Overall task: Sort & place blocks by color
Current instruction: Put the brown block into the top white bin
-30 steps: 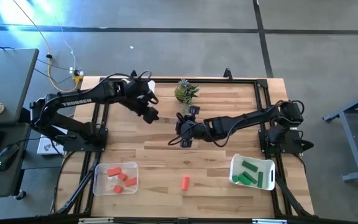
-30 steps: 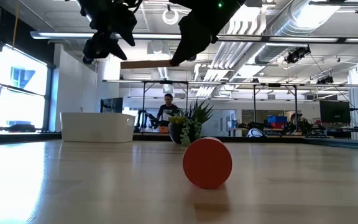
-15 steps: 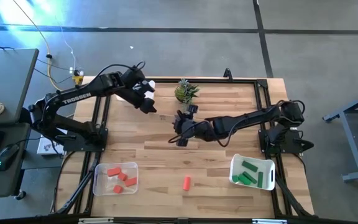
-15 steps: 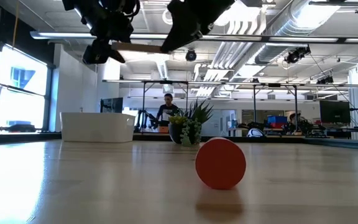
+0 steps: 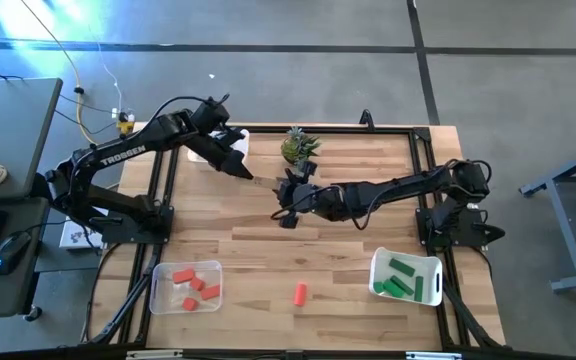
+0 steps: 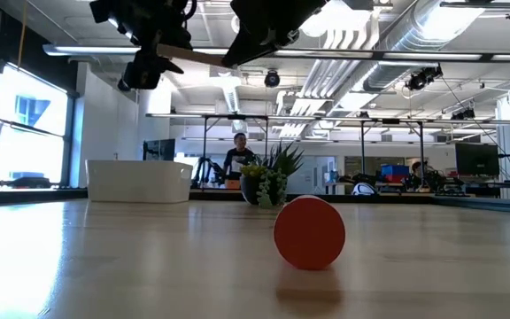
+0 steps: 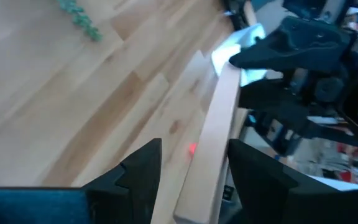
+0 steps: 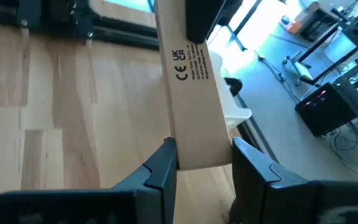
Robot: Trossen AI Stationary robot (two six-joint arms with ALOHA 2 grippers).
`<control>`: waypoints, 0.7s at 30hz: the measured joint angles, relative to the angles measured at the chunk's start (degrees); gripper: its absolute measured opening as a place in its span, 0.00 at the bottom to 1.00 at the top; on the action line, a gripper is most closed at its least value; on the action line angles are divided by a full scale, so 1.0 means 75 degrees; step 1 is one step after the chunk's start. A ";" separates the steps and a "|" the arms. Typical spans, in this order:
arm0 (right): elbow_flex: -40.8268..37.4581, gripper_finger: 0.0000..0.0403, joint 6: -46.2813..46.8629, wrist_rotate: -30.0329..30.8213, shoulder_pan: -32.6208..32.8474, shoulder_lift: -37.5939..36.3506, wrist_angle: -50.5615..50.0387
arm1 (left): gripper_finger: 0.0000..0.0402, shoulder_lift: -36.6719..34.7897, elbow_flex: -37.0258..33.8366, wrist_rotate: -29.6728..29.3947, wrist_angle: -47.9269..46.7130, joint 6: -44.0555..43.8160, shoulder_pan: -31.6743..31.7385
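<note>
A long tan wooden bar (image 6: 197, 57) hangs in the air between my two grippers, high above the table. My left gripper (image 5: 240, 168) is part open around one end, near the far left. My right gripper (image 5: 286, 195) is shut on the other end, near the table's middle. A red-orange block (image 5: 299, 292) lies on the table near the front edge, and its round end faces the low view (image 6: 309, 232). Red blocks lie in a clear bin (image 5: 158, 292) at the front left. Green blocks lie in a white bin (image 5: 376, 270) at the front right. My left gripper has the bar's end (image 7: 197, 186) between its two open fingers, which lie along the bar's long sides. The bar is lifted clear and runs away from the gripper toward my right gripper. My right gripper pinches the bar's other end (image 8: 201, 158) between its two fingers, on its two long sides. The printed face of the bar (image 8: 188, 68) shows between them. The bar is clear of the table and slants a little in the low view.
A small potted plant (image 5: 300, 147) stands at the far middle, close behind my right gripper. A white bin (image 5: 236, 135) sits at the far left, behind my left gripper. People and desks show in the room beyond the table.
Both grippers have gone up a little, and the bar has gone up with them and tipped a little. The red-orange block has rolled slightly on the table.
</note>
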 joint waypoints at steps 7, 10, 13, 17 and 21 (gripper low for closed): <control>0.0000 0.23 -0.0018 0.0280 -0.0087 0.0000 0.0378 | 0.43 0.0000 0.0000 0.0494 0.0038 -0.0139 0.0059; 0.0000 0.23 -0.0027 0.0266 -0.0090 0.0000 0.0461 | 0.42 0.0000 0.0000 0.0492 0.0198 -0.0139 0.0059; 0.0000 0.23 -0.0036 0.0256 -0.0087 0.0000 0.0467 | 0.39 0.0000 0.0000 0.0492 0.0406 -0.0139 0.0059; 0.0000 0.23 0.0002 0.0255 -0.0087 0.0000 0.0467 | 0.30 0.0000 0.0000 0.0497 0.0584 -0.0105 0.0059; 0.0000 0.23 0.0002 0.0325 -0.0083 0.0000 0.0468 | 0.21 0.0003 0.0000 0.0740 0.0576 0.0169 0.0059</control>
